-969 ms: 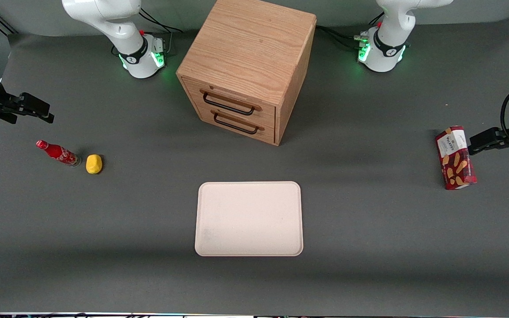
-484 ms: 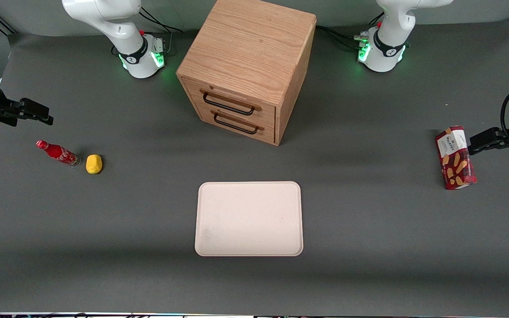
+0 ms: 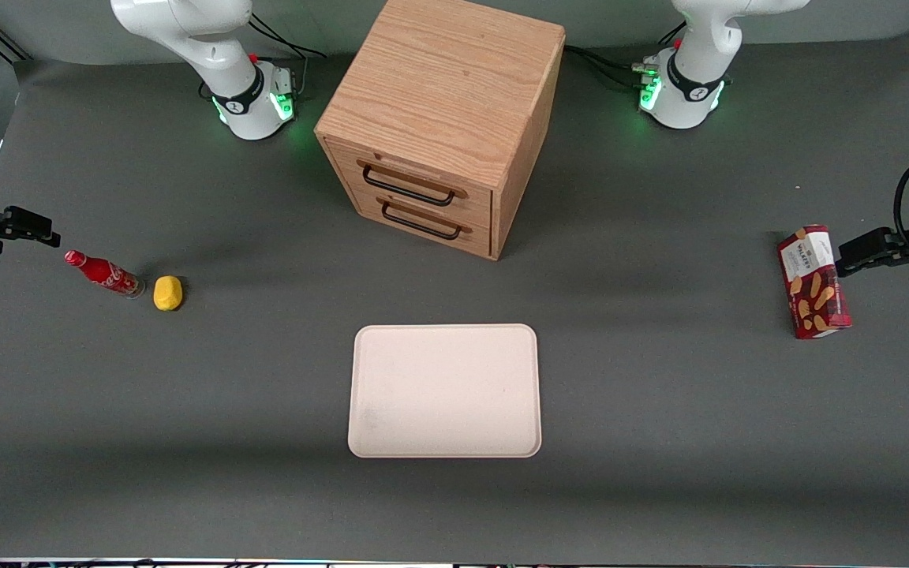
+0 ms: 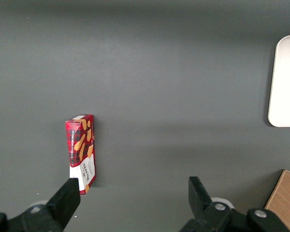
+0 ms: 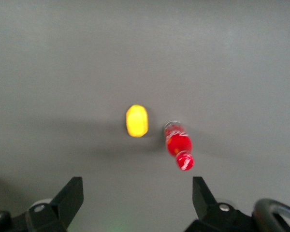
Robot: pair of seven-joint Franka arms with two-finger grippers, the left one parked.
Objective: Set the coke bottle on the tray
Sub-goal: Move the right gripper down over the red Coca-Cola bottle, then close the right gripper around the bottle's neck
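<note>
Gray tabletop, barely started: coke bottle (image 3: 102, 273) stands untouched at the tray's (image 3: 445, 390) ten o'clock, gripper (image 5: 137, 200) hovering above it, fingers spread wide, empty.

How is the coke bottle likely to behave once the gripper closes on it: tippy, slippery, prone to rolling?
The coke bottle stands slim and tall beside the yellow lump, so a nudge would probably tip it. Its round body would likely roll if toppled, and its glossy surface may slip. The gripper, open, hangs above the table near its cap.
</note>
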